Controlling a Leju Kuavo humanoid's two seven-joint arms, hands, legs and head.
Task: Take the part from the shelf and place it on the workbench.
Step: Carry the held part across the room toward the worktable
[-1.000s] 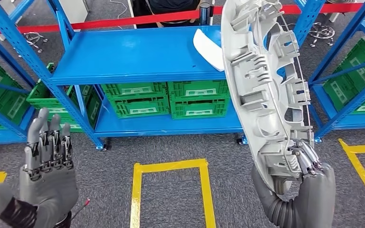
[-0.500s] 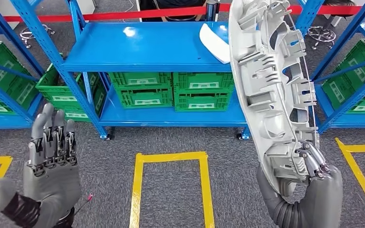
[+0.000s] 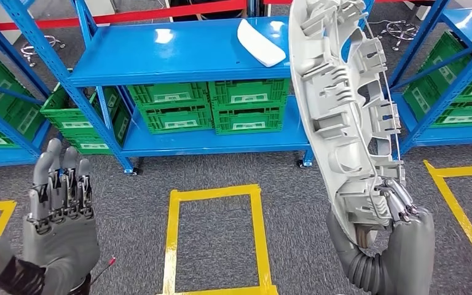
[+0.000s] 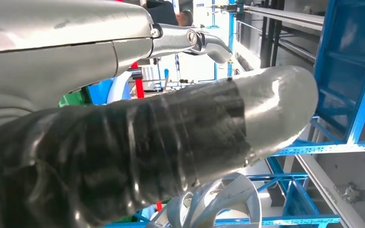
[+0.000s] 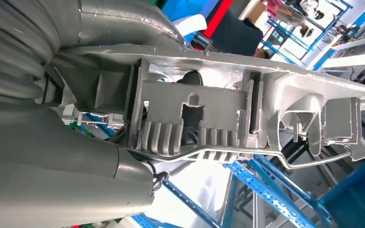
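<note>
One large part is in play: a long, curved, pale grey moulded-plastic panel point(image 3: 344, 117), ribbed and boxed with clip housings on the side facing the head camera, with a thin wire rod running along its edge. It stands nearly upright in the air, off the blue steel shelf point(image 3: 178, 55), pinched at its lower end by the right robot hand point(image 3: 399, 233), whose fingers point(image 3: 396, 203) wrap over the ribbed rim. The right wrist view shows the same ribbing point(image 5: 190, 128) close against the thumb.

The left robot hand point(image 3: 61, 215) holds nothing; it is raised with its fingers extended side by side, well apart from the panel.

Judging by the thin walls and hollow pockets, the panel is probably light for its length and fairly stiff, though long enough to flex or swing when held by one end only. The smooth outer face would likely be slippery; the ribs and box sections give the surest purchase. The small clips and wire look like the breakable bits, so a second hold nearer the middle, on a rib rather than a clip, would steady it.

A smaller white curved plastic piece point(image 3: 259, 42) lies on the shelf's top deck. Green plastic crates point(image 3: 206, 107) below carry pale labels, but their writing is too small to read. No brand is legible anywhere.
</note>
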